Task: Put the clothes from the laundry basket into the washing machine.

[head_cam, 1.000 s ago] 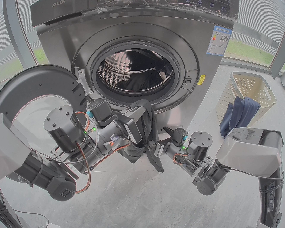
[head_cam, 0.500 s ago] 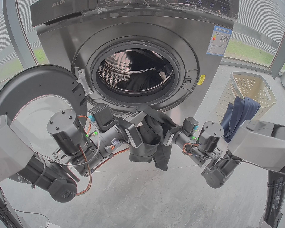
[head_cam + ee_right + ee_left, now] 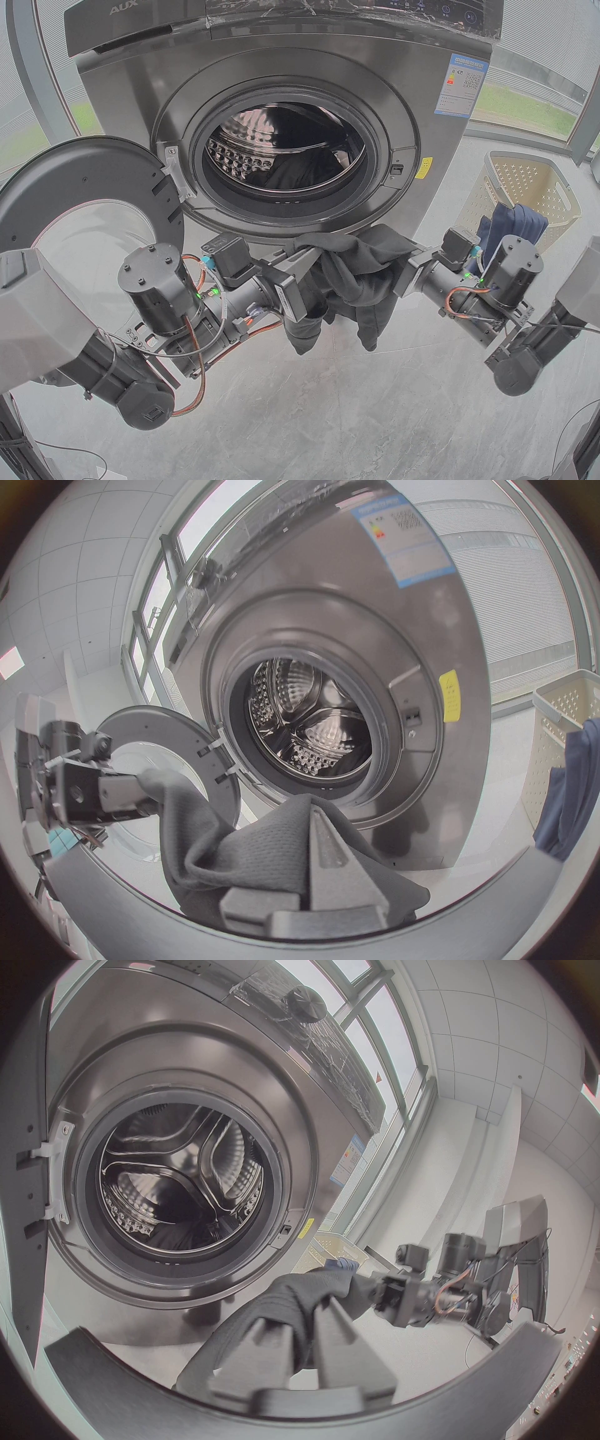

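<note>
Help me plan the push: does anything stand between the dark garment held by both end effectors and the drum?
Nothing visible does. The garment hangs between the left end effector and right end effector, just below the drum mouth. The door is swung open to the left, and clothes inside lie low.

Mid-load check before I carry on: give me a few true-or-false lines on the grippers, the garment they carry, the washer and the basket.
1. The left gripper and right gripper both hold the dark garment, which hangs between them. True.
2. The washing machine door is shut. False: it is swung open at the robot's left.
3. Dark clothing lies inside the drum. True.
4. The laundry basket is empty. False: a blue garment hangs over its rim.
</note>
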You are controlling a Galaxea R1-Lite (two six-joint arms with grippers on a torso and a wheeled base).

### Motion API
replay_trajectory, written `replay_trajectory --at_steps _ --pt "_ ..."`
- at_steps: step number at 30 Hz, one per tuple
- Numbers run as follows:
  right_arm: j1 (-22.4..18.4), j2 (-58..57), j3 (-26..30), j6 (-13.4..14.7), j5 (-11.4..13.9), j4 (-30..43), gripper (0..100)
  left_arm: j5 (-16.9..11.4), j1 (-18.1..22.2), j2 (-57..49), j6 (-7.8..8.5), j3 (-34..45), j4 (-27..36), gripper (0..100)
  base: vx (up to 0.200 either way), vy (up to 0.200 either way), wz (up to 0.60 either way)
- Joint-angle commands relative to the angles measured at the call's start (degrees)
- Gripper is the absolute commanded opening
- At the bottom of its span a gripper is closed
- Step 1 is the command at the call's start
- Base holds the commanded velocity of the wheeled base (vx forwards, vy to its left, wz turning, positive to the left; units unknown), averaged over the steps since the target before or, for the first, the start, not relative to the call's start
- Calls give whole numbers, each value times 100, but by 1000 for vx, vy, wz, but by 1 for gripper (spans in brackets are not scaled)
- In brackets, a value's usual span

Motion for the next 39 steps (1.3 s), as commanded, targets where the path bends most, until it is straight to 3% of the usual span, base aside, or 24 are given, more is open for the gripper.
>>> replay_trajectory --at_steps 1,9,22,26,39 --pt "-12 -774 396 -18 57 8 0 -27 3 216 -8 0 -34 100 0 0 0" --pt "14 -888 299 -27 4 8 0 -19 -6 858 -8 219 -500 100 0 0 0" --pt "5 -844 -44 8 -40 78 0 -36 11 1587 19 254 -517 100 0 0 0" --pt "5 -826 -219 8 -198 87 0 -19 64 1816 27 281 -526 100 0 0 0" --pt "58 -809 -281 17 -242 122 0 -19 117 2167 36 -53 -526 100 0 0 0"
